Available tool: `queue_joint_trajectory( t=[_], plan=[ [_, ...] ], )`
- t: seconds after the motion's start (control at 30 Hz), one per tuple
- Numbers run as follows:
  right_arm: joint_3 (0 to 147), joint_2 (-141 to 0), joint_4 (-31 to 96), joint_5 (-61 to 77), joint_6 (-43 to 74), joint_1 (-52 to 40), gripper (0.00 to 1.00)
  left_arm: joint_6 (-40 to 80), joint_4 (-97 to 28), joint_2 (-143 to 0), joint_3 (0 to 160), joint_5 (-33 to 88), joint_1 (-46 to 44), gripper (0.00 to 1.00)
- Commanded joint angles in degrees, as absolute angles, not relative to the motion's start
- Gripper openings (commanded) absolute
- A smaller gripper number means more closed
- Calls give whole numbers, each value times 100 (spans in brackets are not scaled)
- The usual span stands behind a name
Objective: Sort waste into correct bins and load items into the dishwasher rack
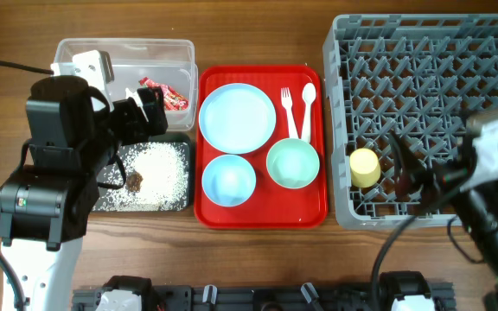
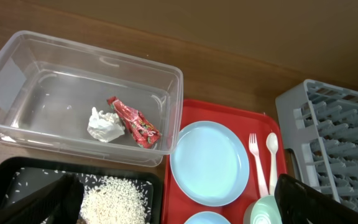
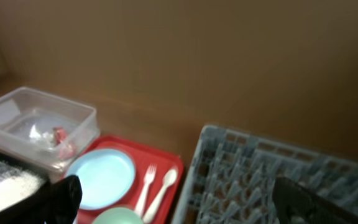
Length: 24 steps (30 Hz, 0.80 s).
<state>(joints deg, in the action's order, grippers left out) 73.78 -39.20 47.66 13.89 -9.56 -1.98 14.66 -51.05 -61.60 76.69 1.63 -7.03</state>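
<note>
Wooden table (image 1: 258,34), crumpled red wrapper (image 2: 135,123) in clear tub (image 2: 98,51)

From above, the left arm (image 1: 54,164) blocks the ends of the clear plastic rectangular tub (image 1: 128,43) and the shallow black rectangular tray (image 1: 145,209) nearest the desk's left edge. The big grey pegged plastic rack (image 1: 422,60), by the desk's right edge, runs off the picture's right side, and the right arm (image 1: 491,155) hides its near right corner. The left wrist camera crops the mint green bowl (image 2: 263,214) and the small light blue bowl (image 2: 207,219). The right wrist view is blurry, so the small red printed wrapper (image 3: 59,134) is just a smear.
</note>
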Motion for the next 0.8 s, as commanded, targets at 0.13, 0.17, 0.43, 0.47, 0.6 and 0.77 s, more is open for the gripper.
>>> queue_joint_trajectory(
  t=[0.13,0.17,0.43,0.47,0.6,0.77],
  plan=[
    [4718,-2263,3367,1391,-1437,-163,100,1374,-5089,-6182,7679,189,-707,100],
    [4423,-2075,3205,1457,-1435,-163,100,1374,-5089,-6182,7679,189,-707,100],
    [4386,-2036,3013,1684,-1057,-163,100,1374,-5089,-6182,7679,189,-707,100],
    [4392,-2040,3000,1682,-1057,-163,100,1374,-5089,-6182,7677,189,-707,100],
    [4388,-2040,3030,1664,-1055,-163,100,1372,-5089,-6182,7679,189,-707,100],
    [4386,-2040,3118,1664,-1052,-163,100,1374,-5089,-6182,7679,189,-707,100]
  ],
)
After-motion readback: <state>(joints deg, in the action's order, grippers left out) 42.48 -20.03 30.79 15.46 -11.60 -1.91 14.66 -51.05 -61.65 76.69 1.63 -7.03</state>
